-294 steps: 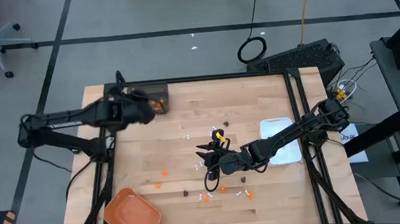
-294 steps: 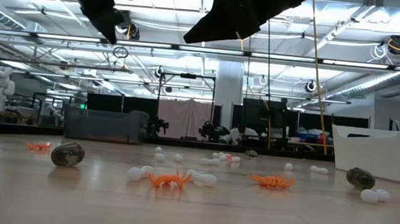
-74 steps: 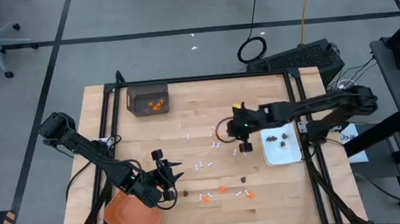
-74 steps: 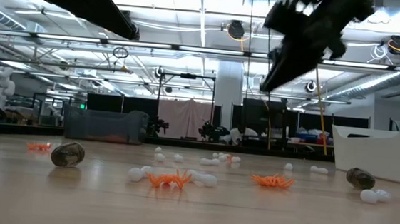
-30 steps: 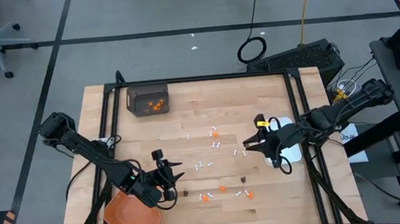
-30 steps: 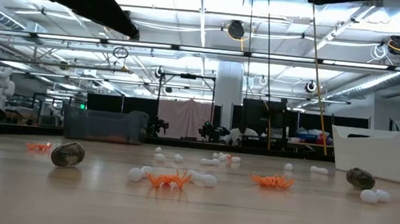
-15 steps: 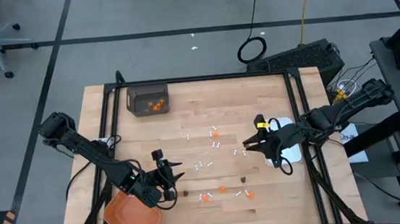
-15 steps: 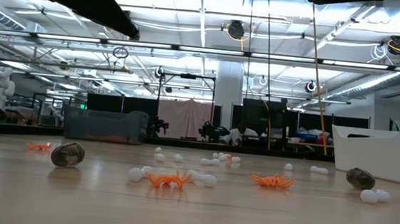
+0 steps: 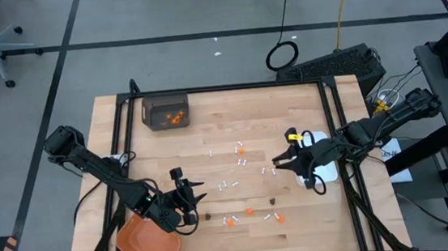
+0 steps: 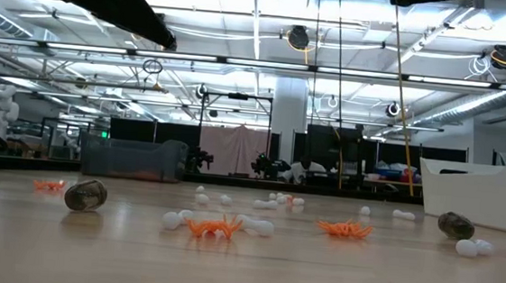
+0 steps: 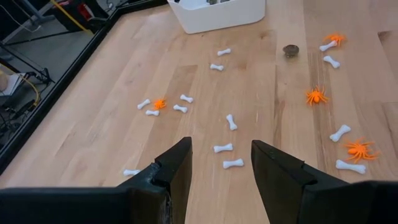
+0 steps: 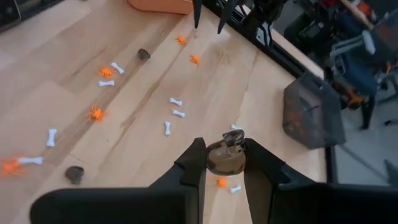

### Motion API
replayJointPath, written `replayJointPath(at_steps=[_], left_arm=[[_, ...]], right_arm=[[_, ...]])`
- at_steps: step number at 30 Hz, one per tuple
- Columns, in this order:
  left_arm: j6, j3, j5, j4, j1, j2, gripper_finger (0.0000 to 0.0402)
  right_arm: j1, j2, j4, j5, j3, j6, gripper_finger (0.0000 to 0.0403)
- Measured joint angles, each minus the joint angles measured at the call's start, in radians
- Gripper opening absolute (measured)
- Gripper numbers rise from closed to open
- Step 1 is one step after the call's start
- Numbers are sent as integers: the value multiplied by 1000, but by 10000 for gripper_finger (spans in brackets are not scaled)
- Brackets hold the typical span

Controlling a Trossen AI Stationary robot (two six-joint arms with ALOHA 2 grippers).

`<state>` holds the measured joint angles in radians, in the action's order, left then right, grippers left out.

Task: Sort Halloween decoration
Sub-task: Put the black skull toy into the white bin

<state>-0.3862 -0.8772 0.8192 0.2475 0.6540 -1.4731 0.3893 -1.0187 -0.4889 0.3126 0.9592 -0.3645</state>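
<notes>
right gripper [image 12: 222, 163] had moved beside white dish [image 9: 322, 159] | jaws squeezed a dark brown bit [image 12: 225, 157], likely dropped there next | left gripper [image 11: 221, 163] had come down near orange tray, jaws apart, empty

- The table [image 9: 208, 127] is seen as pale planked wood, smooth with a soft sheen.
- The bones [image 11: 231, 121] are shown in matt white plastic, the spiders [image 11: 316, 96] in bright orange plastic.
- A dull brown-grey bit [image 12: 225, 155], rough-looking, is pinched in matt black fingers [image 12: 193, 163].
- The dish [image 11: 217, 12] is smooth white plastic.
- The bin [image 9: 165, 112] is smoky see-through plastic.
- The tray [image 9: 147, 243] is matt orange plastic.
</notes>
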Motion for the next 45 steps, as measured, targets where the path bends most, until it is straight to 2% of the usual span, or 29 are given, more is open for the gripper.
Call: replayJointPath(at_steps=[20,25,39,45], left_arm=[[0,0,0,-6,0,0,164],[0,0,0,-6,-10,0,164],[2,0,0,-4,-116,0,164],[0,0,-8,-5,-125,0,164]], right_arm=[[0,0,-117,0,0,435,52],[0,0,-219,-1,1,517,52],[0,0,-677,2,1,960,52],[0,-1,-730,0,-51,1047,52]])
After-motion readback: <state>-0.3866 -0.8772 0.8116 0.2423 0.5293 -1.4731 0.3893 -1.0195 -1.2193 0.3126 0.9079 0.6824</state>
